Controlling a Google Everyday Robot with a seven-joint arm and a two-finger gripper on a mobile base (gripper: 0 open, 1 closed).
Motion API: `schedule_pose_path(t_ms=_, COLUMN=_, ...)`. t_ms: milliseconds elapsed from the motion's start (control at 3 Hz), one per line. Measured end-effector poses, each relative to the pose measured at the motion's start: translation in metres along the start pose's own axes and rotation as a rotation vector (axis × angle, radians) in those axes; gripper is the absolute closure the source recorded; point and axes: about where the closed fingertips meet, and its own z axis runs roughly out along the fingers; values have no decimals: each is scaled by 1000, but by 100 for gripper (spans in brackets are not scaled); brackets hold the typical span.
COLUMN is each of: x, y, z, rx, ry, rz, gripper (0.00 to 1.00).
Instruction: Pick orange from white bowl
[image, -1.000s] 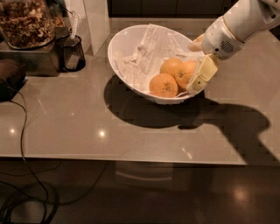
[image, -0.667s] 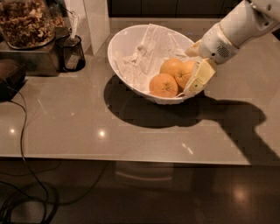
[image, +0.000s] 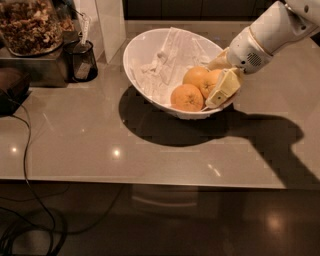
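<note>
counter (image: 100, 145): glossy grey | on it: white bowl (image: 136, 56), dark mesh cup (image: 82, 62) | gripper (image: 221, 76): inside bowl rim

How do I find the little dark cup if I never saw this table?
Start at the big white bowl, where the robot's hand reaches in at its right side. Look left to the jar of nuts; the cup stands just right of it, the only small, dark, mesh-sided thing.

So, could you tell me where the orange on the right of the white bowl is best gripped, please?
Grip the orange across its round middle, front to back, coming from the right, where the end effector sits at the rim of the bowl; two other oranges crowd its left.
</note>
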Motion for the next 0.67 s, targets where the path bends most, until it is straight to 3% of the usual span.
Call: schedule_pose_path(t_ms=667, x=0, y=0, z=0, rx=0, ry=0, rz=0, gripper=65)
